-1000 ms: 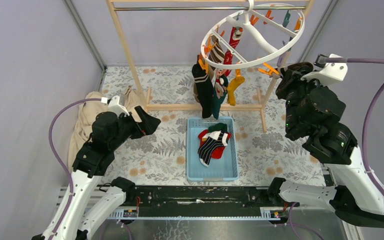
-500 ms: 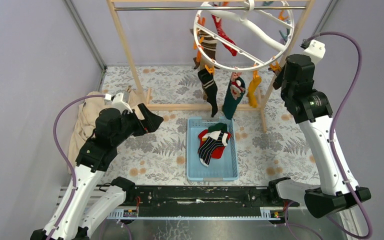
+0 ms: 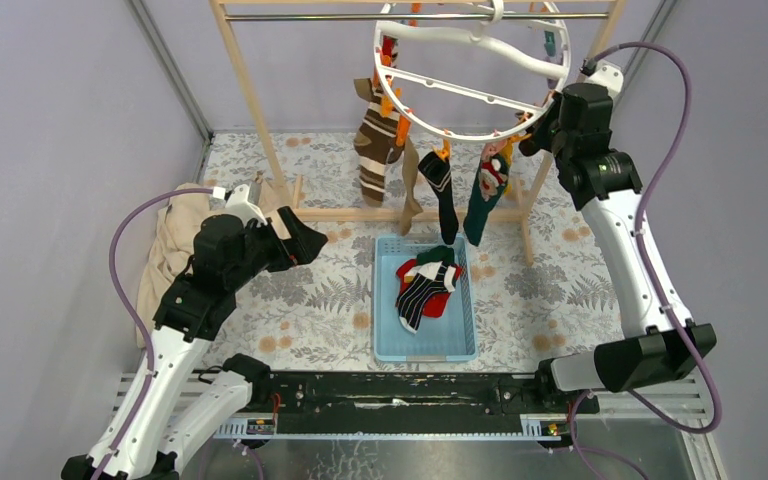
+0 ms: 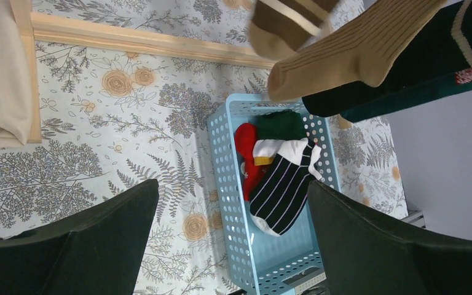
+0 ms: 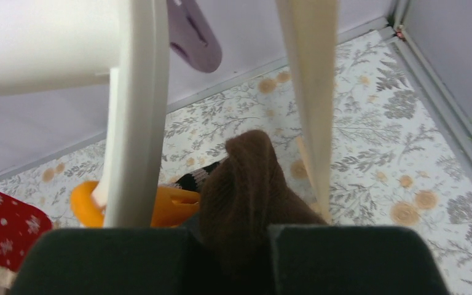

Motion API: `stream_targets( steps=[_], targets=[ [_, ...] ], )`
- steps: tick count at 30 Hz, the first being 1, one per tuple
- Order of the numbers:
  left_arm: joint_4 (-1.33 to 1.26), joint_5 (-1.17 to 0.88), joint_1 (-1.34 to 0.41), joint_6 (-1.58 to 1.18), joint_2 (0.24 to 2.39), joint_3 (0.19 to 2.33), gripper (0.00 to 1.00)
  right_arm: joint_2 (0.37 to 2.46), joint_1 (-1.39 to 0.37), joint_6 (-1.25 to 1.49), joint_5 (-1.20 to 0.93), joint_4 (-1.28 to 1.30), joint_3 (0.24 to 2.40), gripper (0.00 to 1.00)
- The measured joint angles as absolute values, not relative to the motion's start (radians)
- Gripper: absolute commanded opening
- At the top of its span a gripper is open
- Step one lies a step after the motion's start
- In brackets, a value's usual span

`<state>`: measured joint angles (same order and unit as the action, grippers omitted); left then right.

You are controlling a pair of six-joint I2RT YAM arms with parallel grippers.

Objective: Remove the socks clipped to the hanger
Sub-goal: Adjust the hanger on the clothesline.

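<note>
The white ring hanger (image 3: 480, 97) hangs from the top rail of the wooden rack. Under it dangle several socks: brown striped (image 3: 372, 140), tan (image 3: 410, 185), black (image 3: 443, 195) and teal with red (image 3: 484, 195). My right gripper (image 3: 533, 135) is raised at the ring's right edge. In the right wrist view the gripper (image 5: 230, 246) is shut on a dark brown sock (image 5: 246, 184), next to the ring (image 5: 136, 110) and an orange clip (image 5: 166, 206). My left gripper (image 3: 305, 240) stands open, raised and left of the basket, with nothing between its fingers (image 4: 86, 246).
A blue basket (image 3: 378, 300) on the floral mat holds red, green and black-striped socks (image 3: 425, 285); the left wrist view shows its rim (image 4: 218, 184). A beige cloth (image 3: 165, 250) lies at the left. A wooden rack post (image 5: 310, 92) stands just right of the held sock.
My right arm has moved down and sideways to the ring's right edge. The hanger has turned and tilted, and its socks have swung to new places. The left arm has barely moved.
</note>
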<state>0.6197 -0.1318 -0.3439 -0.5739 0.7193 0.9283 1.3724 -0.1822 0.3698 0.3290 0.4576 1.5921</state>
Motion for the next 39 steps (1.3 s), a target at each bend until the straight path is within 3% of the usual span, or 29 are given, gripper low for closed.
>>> stream_targets(
  steps=[21,34,39],
  targets=[
    [0.590,-0.127,-0.344,-0.574,0.731,0.915,0.99,1.524,-0.188,0.358,0.179,0.410,1.738,0.06],
    [0.578,-0.127,-0.344,-0.574,0.728,0.902,0.99,1.561,-0.373,0.314,0.184,0.409,1.820,0.07],
    [0.578,-0.126,-0.344,-0.574,0.723,0.900,0.99,1.562,-0.402,0.310,0.209,0.409,1.824,0.15]
  ],
)
